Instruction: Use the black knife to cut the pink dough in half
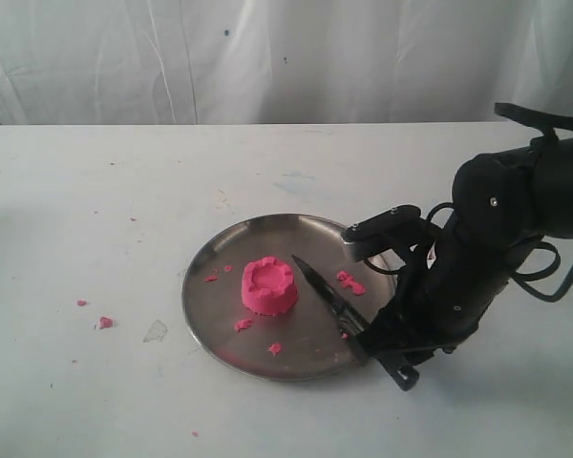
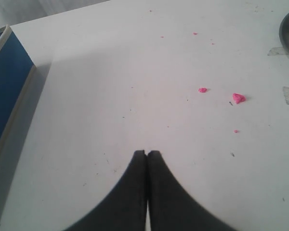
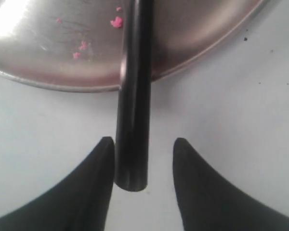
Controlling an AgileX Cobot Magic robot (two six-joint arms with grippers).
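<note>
The pink dough [image 1: 269, 285] is one round lump with a notched rim, standing whole on the steel plate [image 1: 202, 270]. The black knife [image 1: 323, 289] lies with its pointed blade on the plate, just right of the dough, and its handle [image 3: 133, 96] sticks out over the rim onto the table. My right gripper [image 3: 143, 144] is open astride the handle's end. One finger touches the handle; a gap shows on the other side. In the exterior view this gripper [image 1: 377, 348] sits at the plate's front right edge. My left gripper [image 2: 147, 154] is shut on nothing above bare table, outside the exterior view.
Small pink crumbs [image 1: 348, 281] lie on the plate, and others [image 2: 238, 98] lie on the white table to its left. A blue box [image 2: 7, 82] stands at the table's edge near my left gripper. White curtain hangs behind the table.
</note>
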